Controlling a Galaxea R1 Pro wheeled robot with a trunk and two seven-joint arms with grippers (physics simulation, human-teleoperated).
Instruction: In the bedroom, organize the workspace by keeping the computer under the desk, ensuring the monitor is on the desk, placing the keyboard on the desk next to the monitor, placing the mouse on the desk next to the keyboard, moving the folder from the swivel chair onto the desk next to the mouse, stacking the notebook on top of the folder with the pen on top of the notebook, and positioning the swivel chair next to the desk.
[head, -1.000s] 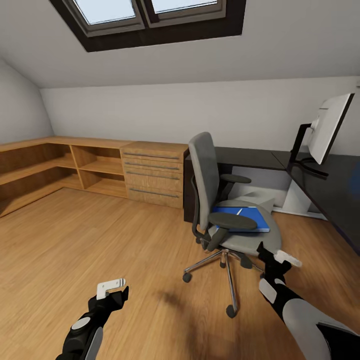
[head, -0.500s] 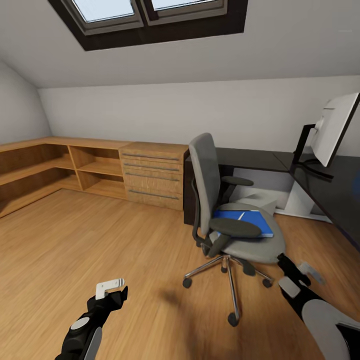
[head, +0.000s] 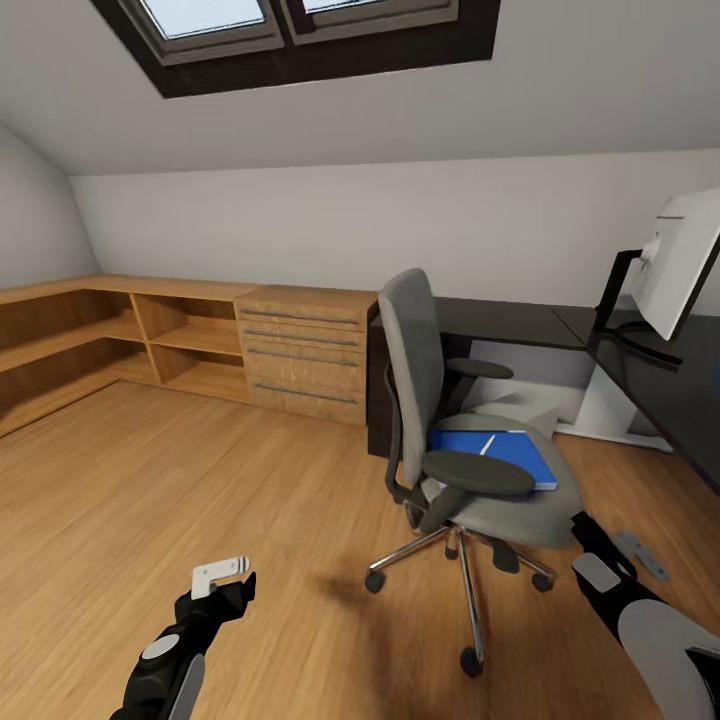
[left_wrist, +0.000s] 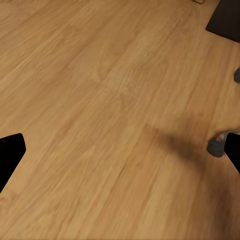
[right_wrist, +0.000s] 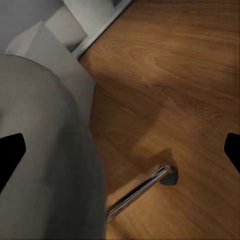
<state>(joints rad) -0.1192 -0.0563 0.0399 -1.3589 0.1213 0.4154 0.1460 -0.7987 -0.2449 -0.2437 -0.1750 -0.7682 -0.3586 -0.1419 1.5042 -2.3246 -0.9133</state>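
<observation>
- The grey upholstered swivel chair, with its tall back, black armrests and chrome five-star base on casters, stands on the wooden plank floor between the robot and the long black tabletop of the desk. Its near armrest partly covers the seat.
- On that seat lies the flat bright blue folder, and a thin white pen lies slanted on top of it. I cannot make out a notebook there.
- The wide flat monitor stands on the tabletop at the right on its thin black stem, cut off by the picture's edge and turned so that its pale back shows.
- A light wooden drawer chest and low open wooden shelves run along the wall to the left of the desk, under a dark-framed skylight.
- The left hand hangs low over bare floor, well apart from the chair; in the left wrist view its dark fingertips sit at opposite edges, spread wide.
- The right hand is down beside the chair's seat edge; in the right wrist view its fingertips also stand wide apart, with the grey seat, a chrome leg and a caster below.
- Compared with a second ago, the right hand has sunk lower and further right, away from the seat front, and the whole view has shifted slightly.
</observation>
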